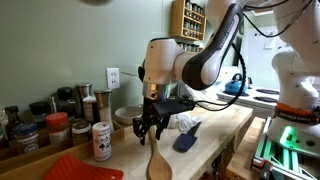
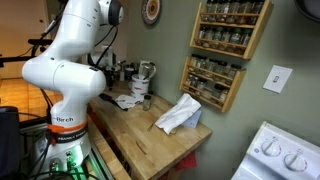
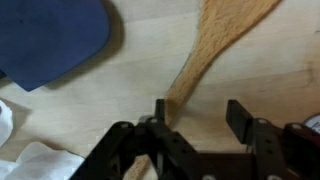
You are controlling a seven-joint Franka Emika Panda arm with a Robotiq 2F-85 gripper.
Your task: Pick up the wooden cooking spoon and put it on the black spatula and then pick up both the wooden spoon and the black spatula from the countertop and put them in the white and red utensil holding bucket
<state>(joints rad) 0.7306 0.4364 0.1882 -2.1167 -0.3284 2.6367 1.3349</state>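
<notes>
Though slim-necked, pale wooden cooking spoon (image 3: 222,32) near flat dark blue spatula (image 3: 50,40).

Spoon (image 3: 218,35) runs off the wrist view's top, spatula (image 3: 50,40) off its left; the gripper (image 3: 200,115) hides the handle's end.

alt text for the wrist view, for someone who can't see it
The wooden cooking spoon lies on the pale wood countertop, its handle running from the bowl at upper right down between two dark fingers that stand apart. The blade of the dark blue spatula fills the upper left; something white shows at lower left.
</notes>
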